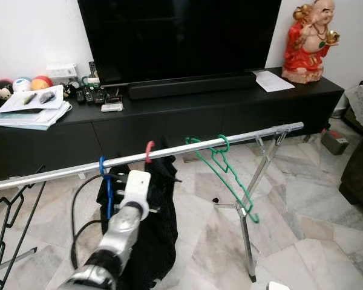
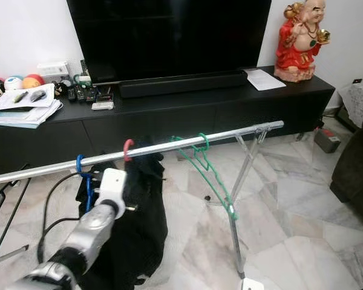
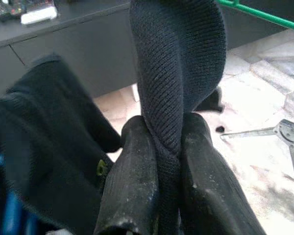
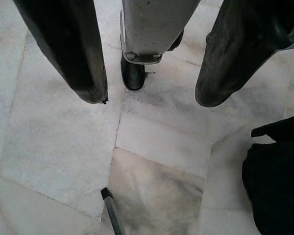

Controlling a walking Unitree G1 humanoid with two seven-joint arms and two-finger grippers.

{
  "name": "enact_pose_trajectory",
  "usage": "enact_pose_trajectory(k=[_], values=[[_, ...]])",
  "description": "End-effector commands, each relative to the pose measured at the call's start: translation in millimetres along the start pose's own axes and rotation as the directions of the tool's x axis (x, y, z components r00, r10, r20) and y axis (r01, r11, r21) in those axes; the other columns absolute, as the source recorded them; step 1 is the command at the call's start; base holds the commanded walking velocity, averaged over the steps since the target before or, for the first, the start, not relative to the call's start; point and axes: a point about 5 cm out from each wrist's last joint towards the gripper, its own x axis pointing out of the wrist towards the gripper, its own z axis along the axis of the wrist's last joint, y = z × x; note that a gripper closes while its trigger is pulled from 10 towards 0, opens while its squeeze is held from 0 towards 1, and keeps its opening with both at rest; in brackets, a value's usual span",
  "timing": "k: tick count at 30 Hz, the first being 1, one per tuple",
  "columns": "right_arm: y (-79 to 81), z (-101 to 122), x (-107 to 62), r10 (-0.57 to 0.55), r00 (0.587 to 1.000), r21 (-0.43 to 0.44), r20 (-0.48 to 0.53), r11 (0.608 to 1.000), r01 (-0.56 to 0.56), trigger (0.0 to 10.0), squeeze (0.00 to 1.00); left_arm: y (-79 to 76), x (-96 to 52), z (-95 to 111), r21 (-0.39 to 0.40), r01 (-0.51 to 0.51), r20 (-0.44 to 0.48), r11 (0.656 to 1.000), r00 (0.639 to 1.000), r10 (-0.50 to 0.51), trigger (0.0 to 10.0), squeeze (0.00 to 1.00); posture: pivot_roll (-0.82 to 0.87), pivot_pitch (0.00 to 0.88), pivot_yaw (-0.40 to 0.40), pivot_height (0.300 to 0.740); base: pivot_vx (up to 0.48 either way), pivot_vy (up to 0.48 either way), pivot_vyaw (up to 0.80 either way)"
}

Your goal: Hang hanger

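Observation:
A long silver rail [image 1: 169,152] crosses the room on a folding stand [image 1: 248,223]. On it hang a blue hanger [image 1: 104,175], a red hook [image 1: 149,148] carrying a black knit garment [image 1: 163,205], and a bare green hanger [image 1: 225,166]. My left arm [image 1: 130,211] reaches up to the garment just below the rail, between the blue and red hooks. In the left wrist view my left gripper [image 3: 166,125] is shut on a fold of the black garment [image 3: 176,68]. My right gripper [image 4: 152,98] hangs open over the marble floor with nothing between its fingers.
A black TV cabinet [image 1: 187,115] with a large TV [image 1: 181,36] and a red statue [image 1: 310,39] stands behind the rail. Black wire hangers [image 1: 6,205] hang at the rail's left end. A black cable [image 1: 78,205] loops in the air from my left arm. A dark sofa [image 1: 360,169] is at right.

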Motion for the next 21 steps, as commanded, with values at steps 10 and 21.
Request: enact_pose_trajectory(k=[10,21], values=[[-5.3,0,-0.3,0.004,1.0,-0.036,-0.006,0.999,-0.004,10.0,0.0,4.9,-40.8,11,0.122,0.105,0.126,0.987,0.985,-0.12,10.0,0.0,-0.01,0.0,0.019,0.74,0.0,0.0,0.0],[-8.3,0,-0.6,0.008,1.0,-0.066,-0.009,0.998,-0.008,10.0,0.0,16.6,-86.5,-8,0.179,0.094,0.039,0.979,0.994,-0.103,10.0,0.0,0.0,0.0,0.007,0.74,0.0,0.0,0.0]])
